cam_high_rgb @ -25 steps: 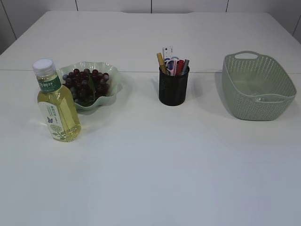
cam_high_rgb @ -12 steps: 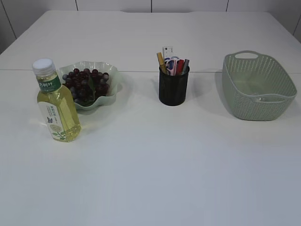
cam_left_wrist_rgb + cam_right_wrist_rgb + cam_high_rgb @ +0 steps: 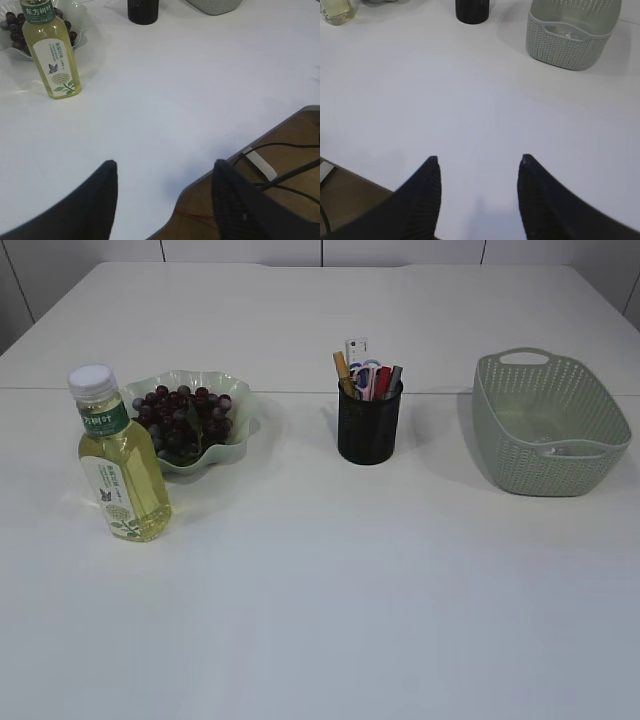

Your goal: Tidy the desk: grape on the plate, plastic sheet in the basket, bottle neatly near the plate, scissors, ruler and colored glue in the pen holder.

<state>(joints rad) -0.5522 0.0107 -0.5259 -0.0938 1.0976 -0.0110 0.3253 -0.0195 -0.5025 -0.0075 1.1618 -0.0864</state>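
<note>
Exterior view: the bottle [image 3: 121, 462] stood upright at the left of the frame, just beside the plate [image 3: 236, 430] and at its lower-left edge, its long axis vertical with the white cap on top. The grapes [image 3: 184, 417] lay heaped on the plate. At centre, the pen holder [image 3: 368, 423] held several upright items; which of them were the scissors, ruler and glue could not be told apart with certainty. The basket [image 3: 549, 424] sat at the right of the frame, well apart from the holder; whether a sheet lay inside could not be told. No arm appeared in this view.

Left wrist view: the left gripper [image 3: 162, 172] showed at the bottom of the frame, jaws spread and holding nothing, hanging over the near edge of the tabletop [image 3: 175, 90]. The bottle lay toward the upper left of that frame, well apart from the jaws, with the plate behind it.

Right wrist view: the right gripper [image 3: 479, 165] showed at the bottom of the frame, jaws likewise spread and empty. The basket lay toward the upper right and the holder toward the upper centre, both well apart from the jaws.

Judged from these positions, every item appeared to be in its place. Were the bottle to need straightening, the left arm was the nearer, and an approach from the side across the vertical axis would suit.
</note>
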